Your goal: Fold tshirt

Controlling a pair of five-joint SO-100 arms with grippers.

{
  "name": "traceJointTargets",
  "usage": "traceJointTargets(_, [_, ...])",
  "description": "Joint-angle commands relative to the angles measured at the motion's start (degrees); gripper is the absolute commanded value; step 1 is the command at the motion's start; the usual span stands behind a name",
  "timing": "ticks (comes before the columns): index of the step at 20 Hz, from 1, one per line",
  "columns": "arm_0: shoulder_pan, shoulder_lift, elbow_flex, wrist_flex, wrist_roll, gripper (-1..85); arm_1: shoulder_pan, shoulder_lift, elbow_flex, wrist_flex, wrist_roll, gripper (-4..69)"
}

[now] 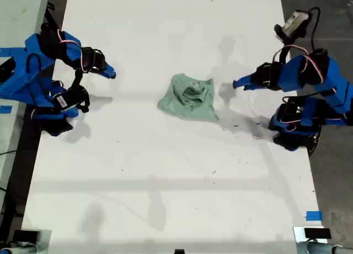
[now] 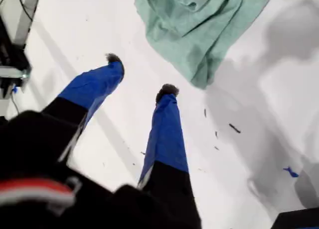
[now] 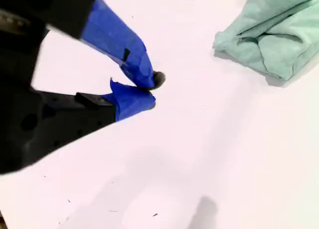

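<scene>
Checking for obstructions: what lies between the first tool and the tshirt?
Only bare white table between my first tool and the tshirt, per first wrist view.

One tshirt (image 1: 188, 97) lies on one white table (image 1: 165, 182). Two blue arms flank it, each ending in one gripper: my first gripper (image 1: 236, 84) and my second gripper (image 1: 112, 73). One blue tape strip (image 1: 313, 215) marks the table.

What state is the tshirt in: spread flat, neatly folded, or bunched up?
Bunched up. The tshirt lies in a rumpled heap on the white table, with overlapping creases and layers showing in both wrist views. Neither gripper touches it.
</scene>
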Motion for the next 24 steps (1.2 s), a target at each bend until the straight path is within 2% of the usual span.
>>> traceJointTargets(1, [3.16,20.04,21.45,-8.61,-4.66,0.0,-6.15,12.92,10.28,-5.01,8.09,7.5])
traceJointTargets(3, [4.04,34.1,34.1,-10.81,-7.03,0.0,-10.11,16.35,15.82,-8.61,12.3,0.0])
traceJointTargets(5, [4.31,51.5,45.0,-9.67,-9.05,0.0,-12.3,19.51,25.05,-12.22,15.64,-0.9])
traceJointTargets(7, [3.96,52.82,48.16,-5.45,-11.87,0.0,-13.97,26.37,35.33,-14.41,18.54,-1.2])
traceJointTargets(10, [4.31,54.49,54.93,-6.5,-12.13,0.0,-14.33,39.02,48.87,-15.56,23.12,-2.1])
traceJointTargets(12, [3.52,54.58,61.35,-9.49,-12.13,0.3,-15.91,39.55,56.25,-17.14,27.86,-1.9])
traceJointTargets(13, [3.08,54.58,65.21,-9.67,-15.82,1.4,-17.23,38.94,57.57,-19.42,28.56,0.1])
traceJointTargets(14, [2.37,53.96,65.13,-3.25,-23.91,6.0,-17.75,39.55,58.27,-21.27,28.83,2.0])
traceJointTargets(15, [1.76,54.49,65.13,-0.79,-26.46,6.6,-17.31,39.55,58.89,-22.32,32.08,2.3])
traceJointTargets(16, [1.32,54.49,65.21,-0.79,-26.37,8.1,-15.03,39.55,58.89,-22.24,30.41,2.5])
traceJointTargets(17, [1.32,54.49,65.21,-0.79,-26.46,10.2,-12.39,39.55,58.89,-22.15,21.18,2.8])
traceJointTargets(19, [1.49,54.49,65.21,-0.79,-26.46,11.5,-8.88,39.55,58.8,-21.88,-6.59,3.0])
traceJointTargets(24, [1.76,54.49,65.21,-0.79,-26.46,11.8,-8.53,39.64,58.54,-21.18,-6.59,2.2])
